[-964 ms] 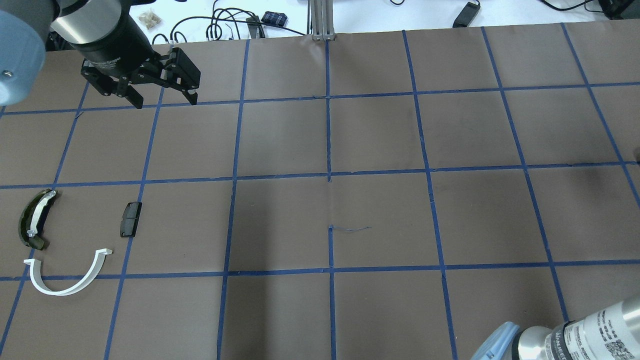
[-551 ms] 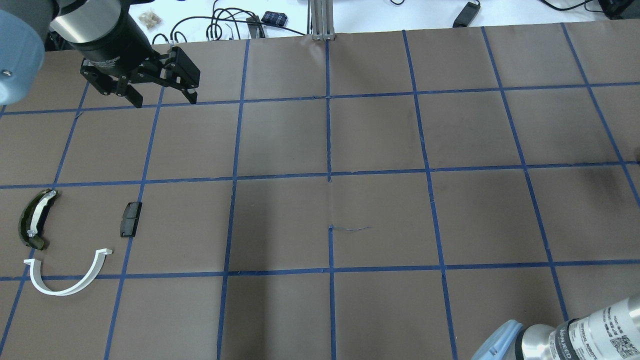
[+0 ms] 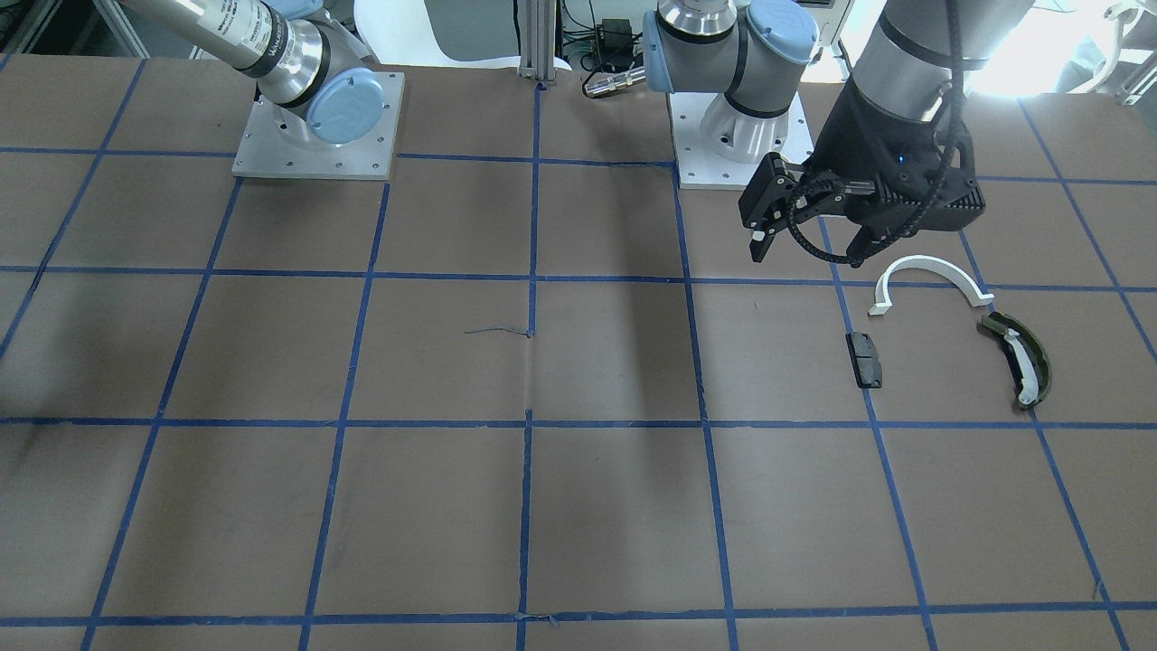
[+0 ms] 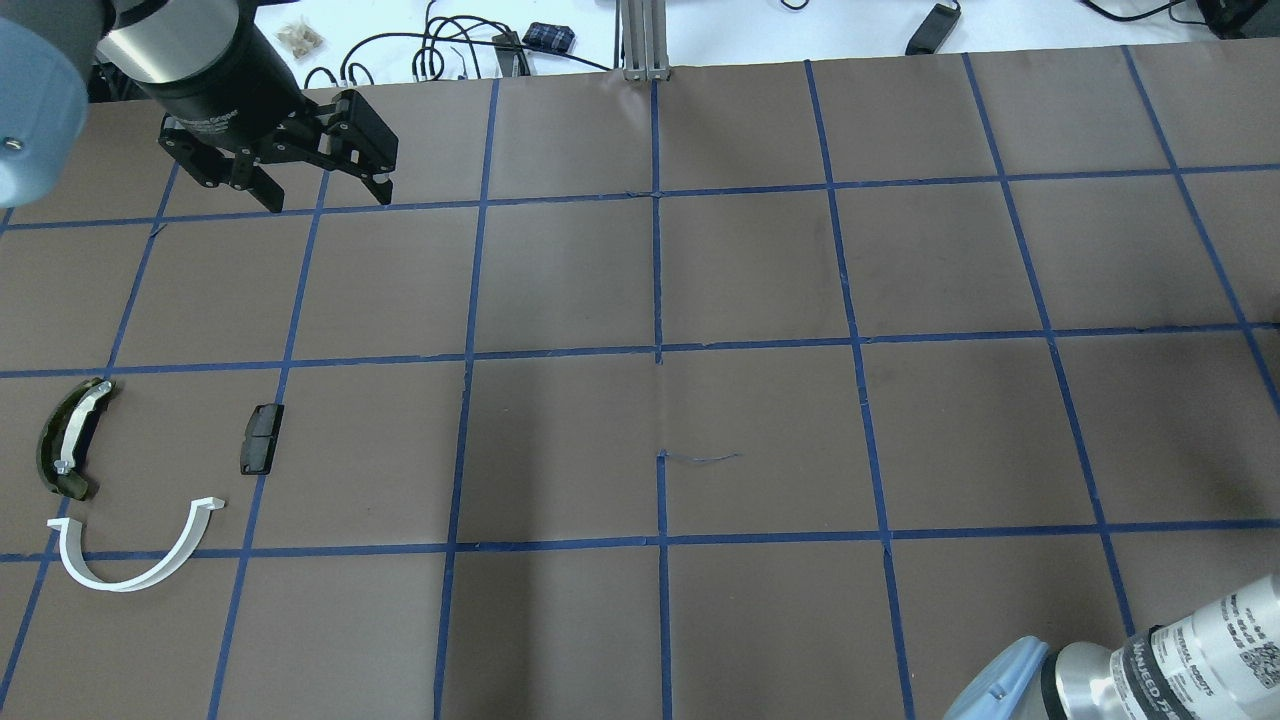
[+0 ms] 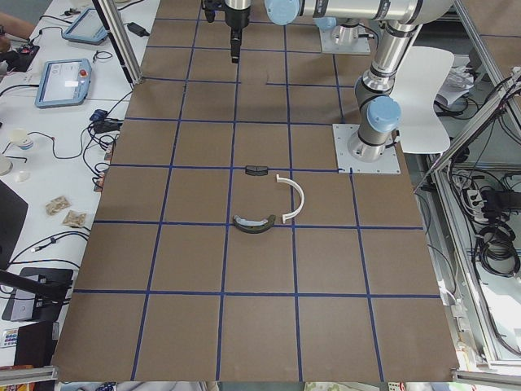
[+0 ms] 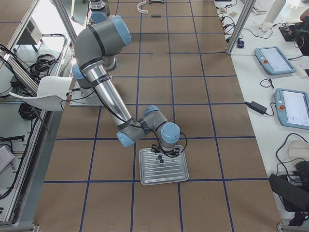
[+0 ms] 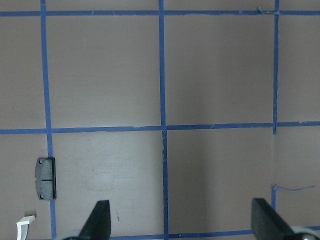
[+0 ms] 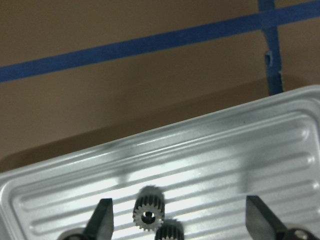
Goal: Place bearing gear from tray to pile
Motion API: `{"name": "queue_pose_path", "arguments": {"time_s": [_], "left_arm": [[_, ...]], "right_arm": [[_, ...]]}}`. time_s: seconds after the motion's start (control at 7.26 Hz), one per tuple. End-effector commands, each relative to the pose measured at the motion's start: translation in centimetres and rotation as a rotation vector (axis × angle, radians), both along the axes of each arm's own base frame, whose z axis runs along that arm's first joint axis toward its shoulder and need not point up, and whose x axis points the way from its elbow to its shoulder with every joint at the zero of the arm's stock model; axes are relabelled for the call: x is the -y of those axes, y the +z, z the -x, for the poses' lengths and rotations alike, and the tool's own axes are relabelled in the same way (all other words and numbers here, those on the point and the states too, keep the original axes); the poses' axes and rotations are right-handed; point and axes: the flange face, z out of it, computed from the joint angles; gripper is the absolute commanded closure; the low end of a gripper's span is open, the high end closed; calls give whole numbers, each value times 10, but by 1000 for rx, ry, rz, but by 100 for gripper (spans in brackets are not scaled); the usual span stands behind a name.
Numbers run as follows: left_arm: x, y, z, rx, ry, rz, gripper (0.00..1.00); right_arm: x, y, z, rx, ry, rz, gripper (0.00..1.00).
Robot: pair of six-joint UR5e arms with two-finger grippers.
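The right gripper (image 8: 176, 200) hangs just over the tray (image 8: 225, 145). Its two fingers are spread wide and hold nothing. In its wrist view, start at the finger (image 8: 102, 220) on the left side and go across. A small bearing gear (image 8: 148, 216) sits between the fingers, closer to that finger. A second gear (image 8: 171, 233) sits just beside it and may be touching it.

I think the job now is to grab one gear. To do it well, the gripper should slide over until the first gear is in the middle. Then it should go straight down and squeeze only that one, not its neighbour.

The pile is far from this gripper. It lies near the left gripper (image 4: 328, 195), which is spread wide too and empty. In the pile are a green curved piece (image 4: 65, 440), a white half-ring (image 4: 130, 570) and a black block (image 4: 262, 438).

There is print on the right arm's silver sleeve (image 4: 1200, 640), but it is too small to read.
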Motion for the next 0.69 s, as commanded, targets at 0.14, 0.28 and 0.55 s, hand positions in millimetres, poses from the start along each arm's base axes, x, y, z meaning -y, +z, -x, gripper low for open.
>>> {"name": "queue_pose_path", "arguments": {"time_s": [0.14,0.28,0.55], "left_arm": [[0,0,0,0,-1,4,0],[0,0,0,0,-1,6,0],[0,0,0,0,1,6,0]], "right_arm": [[-4,-9,-2,-7,25,-8,46],[-5,-5,-2,-16,23,-7,60],[-9,-7,1,-31,17,-40,80]]}}
